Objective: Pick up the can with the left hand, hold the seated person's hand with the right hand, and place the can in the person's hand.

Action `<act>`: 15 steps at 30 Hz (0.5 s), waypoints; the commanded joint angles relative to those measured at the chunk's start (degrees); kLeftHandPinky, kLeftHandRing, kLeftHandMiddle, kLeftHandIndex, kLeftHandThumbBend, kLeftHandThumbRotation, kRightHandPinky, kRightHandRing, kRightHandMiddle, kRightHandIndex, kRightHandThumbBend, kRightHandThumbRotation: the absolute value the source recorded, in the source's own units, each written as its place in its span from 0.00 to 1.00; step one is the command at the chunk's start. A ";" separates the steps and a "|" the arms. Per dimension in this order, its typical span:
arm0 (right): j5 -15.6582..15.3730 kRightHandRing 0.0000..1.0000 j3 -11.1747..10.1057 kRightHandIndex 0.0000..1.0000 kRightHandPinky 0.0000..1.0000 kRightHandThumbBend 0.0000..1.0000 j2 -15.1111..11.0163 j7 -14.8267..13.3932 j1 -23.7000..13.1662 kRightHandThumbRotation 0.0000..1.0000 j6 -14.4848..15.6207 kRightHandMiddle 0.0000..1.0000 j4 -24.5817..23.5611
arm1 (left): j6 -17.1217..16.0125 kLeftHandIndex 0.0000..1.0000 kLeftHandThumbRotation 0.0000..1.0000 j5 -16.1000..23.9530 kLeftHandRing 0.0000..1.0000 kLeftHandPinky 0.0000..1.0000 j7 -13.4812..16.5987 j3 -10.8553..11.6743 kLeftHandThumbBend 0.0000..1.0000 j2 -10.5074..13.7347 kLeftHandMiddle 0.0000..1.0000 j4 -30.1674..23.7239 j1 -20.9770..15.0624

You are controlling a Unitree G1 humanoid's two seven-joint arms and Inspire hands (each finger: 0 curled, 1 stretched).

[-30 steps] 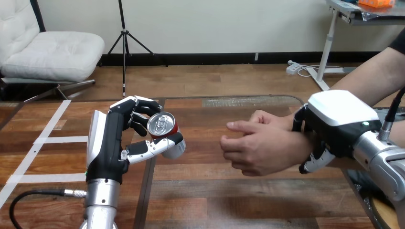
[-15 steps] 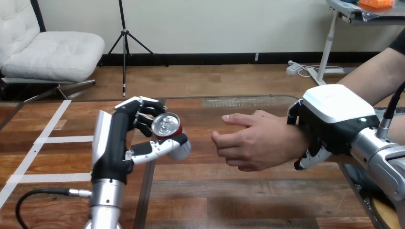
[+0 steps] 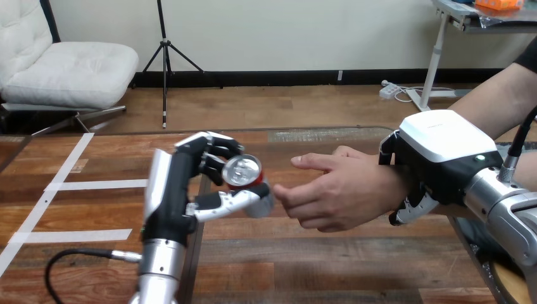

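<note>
Head view: left hand (image 3: 172, 197) curled round a small red-and-silver aluminium can (image 3: 246, 177), held above the wooden table (image 3: 316, 266), long axis near upright, lid tipped toward the camera. Just beside the can at 3 o'clock, the person's hand (image 3: 335, 193). Right hand (image 3: 437, 158) clasped round the person's wrist. Probably needs a short carry toward 3 o'clock.

**Wooden counter, taped on its left**

The counter (image 3: 329, 266) is made of brown planks. White tape strips (image 3: 63, 185) lie flat on the counter's left part, two running across and one slanting. A grey patch (image 3: 329, 134) lies at the counter's far edge.
</note>
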 commanded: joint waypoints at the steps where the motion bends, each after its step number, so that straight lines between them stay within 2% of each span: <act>1: -0.71 0.38 -0.95 0.50 0.30 0.81 -0.22 0.03 -2.82 0.00 -0.27 0.46 -3.16 | -0.73 0.52 0.00 -0.04 0.41 0.36 -0.02 -0.88 0.70 -1.32 0.48 -4.29 -5.53; 15: -2.36 0.42 0.01 0.51 0.34 0.80 0.07 0.00 -3.37 0.00 -1.53 0.50 -3.19 | -1.82 0.52 0.00 0.15 0.41 0.36 -0.67 -2.38 0.69 -3.05 0.47 -3.75 -7.47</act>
